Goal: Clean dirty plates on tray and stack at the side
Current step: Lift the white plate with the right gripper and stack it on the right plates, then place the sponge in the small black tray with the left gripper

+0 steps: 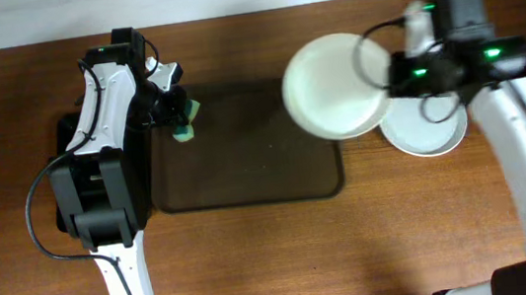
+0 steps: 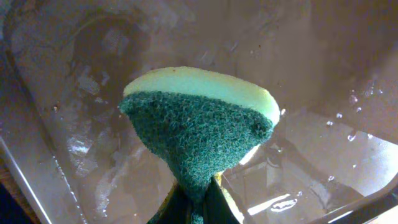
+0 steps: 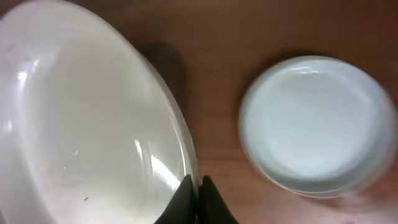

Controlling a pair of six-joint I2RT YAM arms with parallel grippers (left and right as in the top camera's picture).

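Note:
My right gripper [image 1: 386,76] is shut on the rim of a white plate [image 1: 333,86], held in the air over the right end of the dark brown tray [image 1: 246,169]; in the right wrist view the fingers [image 3: 198,186] pinch the plate's [image 3: 87,124] edge. To its right a plate stack [image 1: 427,134] lies on the table, its top plate pale blue-green in the right wrist view [image 3: 314,124]. My left gripper [image 1: 176,116] is shut on a green and yellow sponge [image 1: 184,120] at the tray's left end; in the left wrist view the sponge [image 2: 199,124] hangs over the wet tray [image 2: 323,155].
A smaller black tray [image 1: 62,141] lies under the left arm at the left of the brown tray. Bare wooden table [image 1: 275,255] stretches along the front. The back table edge runs along the top of the overhead view.

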